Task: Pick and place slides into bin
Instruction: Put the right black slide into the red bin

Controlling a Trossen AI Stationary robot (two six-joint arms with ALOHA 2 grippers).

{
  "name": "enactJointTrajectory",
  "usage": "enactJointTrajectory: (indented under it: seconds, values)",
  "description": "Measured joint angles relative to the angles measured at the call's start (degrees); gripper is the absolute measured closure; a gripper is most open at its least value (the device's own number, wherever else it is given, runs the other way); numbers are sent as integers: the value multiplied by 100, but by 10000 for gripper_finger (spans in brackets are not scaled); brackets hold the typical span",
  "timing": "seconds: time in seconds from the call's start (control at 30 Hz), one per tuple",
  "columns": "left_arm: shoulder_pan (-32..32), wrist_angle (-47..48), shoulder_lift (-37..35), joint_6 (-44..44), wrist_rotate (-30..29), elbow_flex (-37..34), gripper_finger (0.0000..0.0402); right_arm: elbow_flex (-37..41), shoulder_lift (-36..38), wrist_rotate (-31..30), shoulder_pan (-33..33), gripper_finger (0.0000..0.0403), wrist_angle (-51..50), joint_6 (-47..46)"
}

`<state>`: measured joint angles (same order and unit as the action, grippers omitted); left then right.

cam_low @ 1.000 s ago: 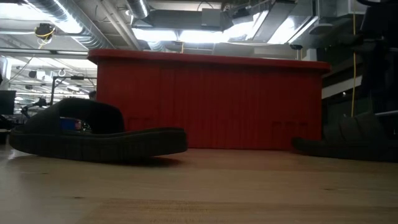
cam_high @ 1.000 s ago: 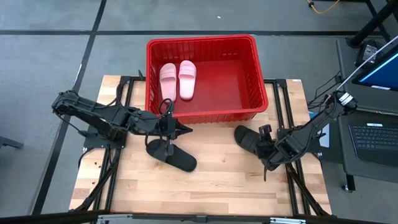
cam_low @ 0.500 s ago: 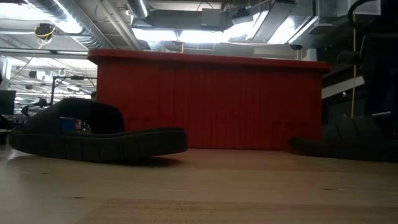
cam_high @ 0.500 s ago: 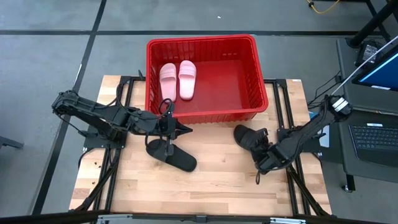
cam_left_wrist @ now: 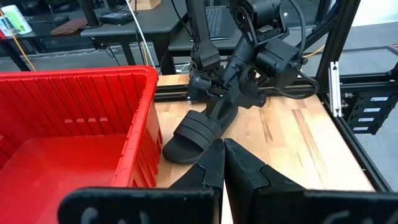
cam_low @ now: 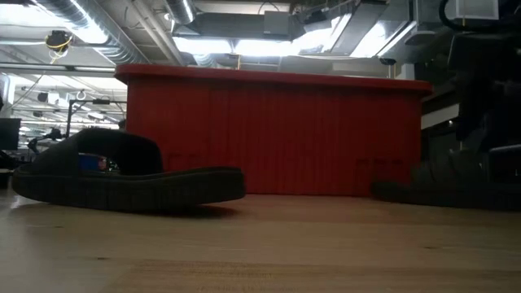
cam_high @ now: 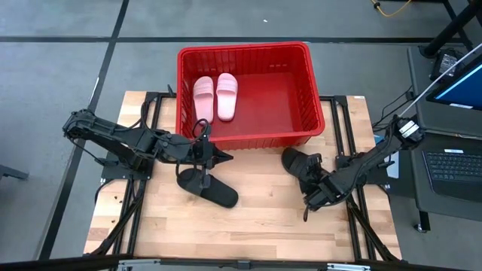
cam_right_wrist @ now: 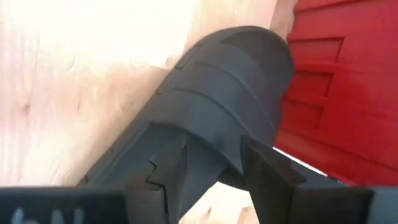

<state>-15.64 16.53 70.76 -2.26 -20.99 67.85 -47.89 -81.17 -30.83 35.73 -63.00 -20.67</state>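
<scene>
Two pale pink slides (cam_high: 216,96) lie side by side on the floor of the red bin (cam_high: 312,90), at its left. One black slide (cam_high: 208,189) lies flat on the table in front of the bin. My left gripper (cam_high: 224,156) is shut and empty high above that slide. The other black slide (cam_high: 300,165) lies on its sole at the right and also shows in the left wrist view (cam_left_wrist: 198,134). My right gripper (cam_right_wrist: 214,163) is open at this slide's heel end, with its fingers slanting down and pointing toward the strap (cam_right_wrist: 230,81). My right gripper comes at the black slide from its heel end, slanting from the table's right. The heel part (cam_right_wrist: 208,168) lies between the two spread fingers (cam_right_wrist: 166,169), which point along the slide. The slide rests flat on the table. Whether the pads press it cannot be told.
The bin stands at the table's far middle, and its right half holds nothing. Bare wood lies along the near edge of the table (cam_high: 248,226). A laptop and a monitor stand on a desk (cam_high: 452,162) beyond the right edge.
My right gripper has gone toward the table's left and near edge, onto the black slide's heel end. That slide has slid a little toward the left. My left gripper and the other slide have kept still.
</scene>
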Motion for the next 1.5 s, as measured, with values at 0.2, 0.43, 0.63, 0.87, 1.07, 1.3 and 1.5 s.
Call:
enactJointTrajectory:
  seconds: [0.2, 0.43, 0.63, 0.87, 1.07, 1.3, 1.5]
  values:
    - [0, 4, 0, 0, 1, 0, 398, -3, 0, 26, 0, 254, -240, -17]
    - [0, 16, 0, 0, 2, 0, 398, -1, 0, 44, -191, 254, -190, -155]
    - [0, 135, 0, 0, 2, 0, 398, 40, 2, 42, -493, 254, -30, 14]
    - [0, 216, 0, -20, 2, 0, 398, 209, 0, 94, -709, 254, 143, 312]
    - [0, 227, 0, -12, 2, 0, 398, 209, 0, 104, -801, 254, 331, 337]
    - [0, 304, 0, -4, 3, 0, 398, 214, 0, 175, -1007, 265, 438, 338]
    - [0, 306, 0, 0, 2, 0, 398, 214, 2, 457, -1126, 363, 688, -42]
